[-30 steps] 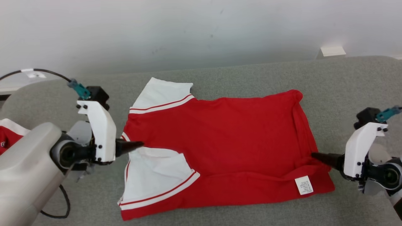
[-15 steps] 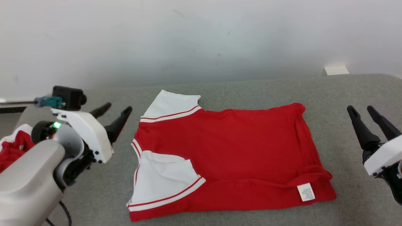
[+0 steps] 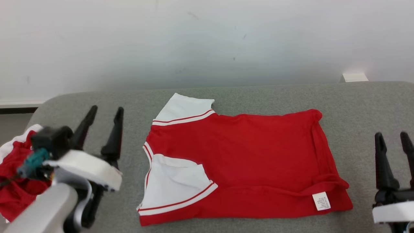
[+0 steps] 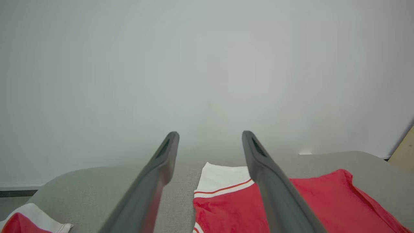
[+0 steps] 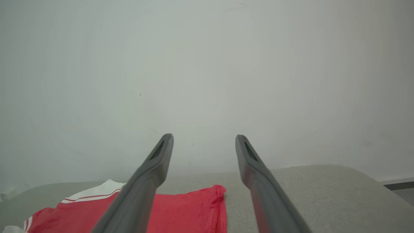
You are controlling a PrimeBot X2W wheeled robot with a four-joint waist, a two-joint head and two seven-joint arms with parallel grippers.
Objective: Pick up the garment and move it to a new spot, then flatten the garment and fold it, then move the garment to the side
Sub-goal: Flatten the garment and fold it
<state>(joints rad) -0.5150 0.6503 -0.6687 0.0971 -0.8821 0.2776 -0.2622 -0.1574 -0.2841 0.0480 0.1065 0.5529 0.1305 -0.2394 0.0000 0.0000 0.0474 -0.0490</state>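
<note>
The garment [image 3: 245, 161] is a red shirt with white, red-striped sleeves, folded flat on the grey table [image 3: 258, 94]; a white label shows at its near right corner. It also shows low in the left wrist view [image 4: 233, 204] and the right wrist view [image 5: 181, 210]. My left gripper [image 3: 105, 111] hangs open to the left of the garment, fingers pointing away toward the wall, nothing between them. My right gripper [image 3: 393, 137] stands open to the garment's right, also empty. Neither touches the cloth.
A second red and white garment [image 3: 14, 174] lies bunched at the table's left edge, seen also in the left wrist view [image 4: 29, 221]. A pale wall [image 3: 207, 42] rises behind the table. A small white block [image 3: 354, 77] sits at the far right edge.
Both grippers have drawn off the garment's left and right edges and swung to point toward the wall. The head camera has tilted, shifting the whole picture.
</note>
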